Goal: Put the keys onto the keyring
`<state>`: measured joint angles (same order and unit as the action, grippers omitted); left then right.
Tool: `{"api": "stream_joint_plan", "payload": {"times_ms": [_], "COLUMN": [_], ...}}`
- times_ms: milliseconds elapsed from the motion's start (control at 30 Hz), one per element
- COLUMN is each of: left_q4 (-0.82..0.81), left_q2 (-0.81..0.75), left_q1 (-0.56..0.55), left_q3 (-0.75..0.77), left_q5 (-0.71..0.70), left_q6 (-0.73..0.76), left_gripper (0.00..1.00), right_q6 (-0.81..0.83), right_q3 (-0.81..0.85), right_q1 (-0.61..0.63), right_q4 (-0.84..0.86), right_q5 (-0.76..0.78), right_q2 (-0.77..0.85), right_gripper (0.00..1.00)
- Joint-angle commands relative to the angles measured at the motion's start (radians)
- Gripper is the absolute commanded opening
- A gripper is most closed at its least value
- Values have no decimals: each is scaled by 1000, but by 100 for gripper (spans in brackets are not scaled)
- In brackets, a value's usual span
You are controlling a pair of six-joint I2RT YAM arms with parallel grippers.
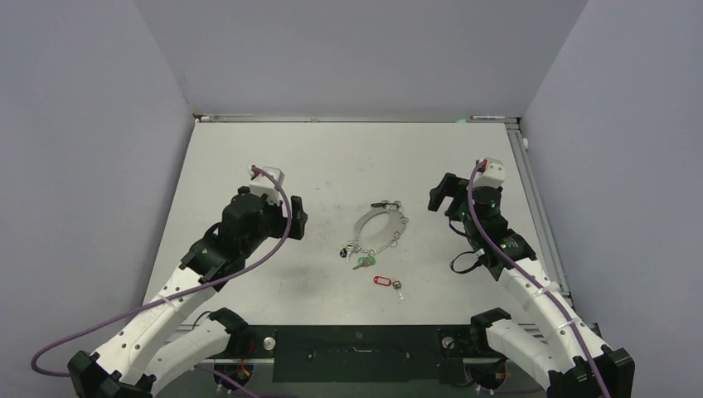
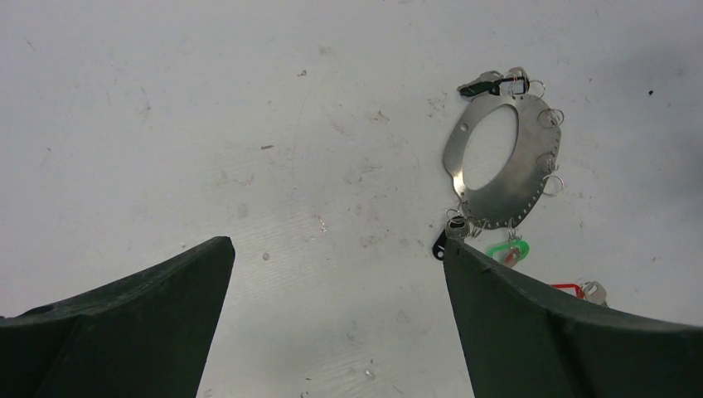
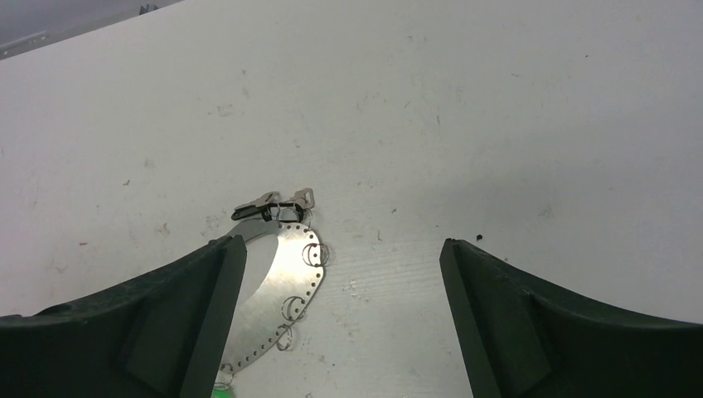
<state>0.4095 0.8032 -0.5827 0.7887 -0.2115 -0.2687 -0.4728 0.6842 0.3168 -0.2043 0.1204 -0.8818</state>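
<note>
Both open wide and empty: left gripper (image 1: 294, 217), right gripper (image 1: 439, 197). Pickup stage (nothing held); next, pinch the small silvery red-tagged key (image 1: 383, 282), apart from the flat silvery oval keyring (image 2: 530, 166).

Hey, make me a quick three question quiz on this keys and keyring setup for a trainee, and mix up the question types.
1. True or false: the left gripper holds a key in its jaws.
2. Multiple choice: compare the small silvery key with the red oblong plastic tag and the small silvery key with the green plastic tag. Which lies farther from the flat silvery oval metal keyring? A: red tag. B: green tag. C: both lie inside the loop.
3. Fill in: the jaws of the right gripper stand ____.

Key:
1. False, its jaws are apart with nothing between them.
2. A.
3. Open.
</note>
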Motion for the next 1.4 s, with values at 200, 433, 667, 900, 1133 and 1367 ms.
{"api": "stream_joint_plan", "payload": {"times_ms": [200,433,667,900,1133,1367], "left_q4": [134,150,101,37,38,68], "left_q2": [160,281,509,711,892,1022], "left_q1": [-144,-348,-460,-476,-496,-514], "left_q3": [167,207,301,408,542,657], "left_q5": [-153,-295,-326,-277,-241,-244], "left_q6": [-55,-159,-203,-233,-242,-262], "left_gripper": [96,96,100,78,59,56], "right_q6": [-12,-12,0,4,-7,-7], "right_q3": [90,88,93,89,80,78], "right_q1": [31,33,34,33,33,33], "right_q4": [-93,-105,-151,-174,-180,-182], "right_q5": [114,105,125,176,202,198], "right_q2": [-69,-108,-111,-87,-59,-48], "right_gripper": [92,90,89,89,89,89]}}
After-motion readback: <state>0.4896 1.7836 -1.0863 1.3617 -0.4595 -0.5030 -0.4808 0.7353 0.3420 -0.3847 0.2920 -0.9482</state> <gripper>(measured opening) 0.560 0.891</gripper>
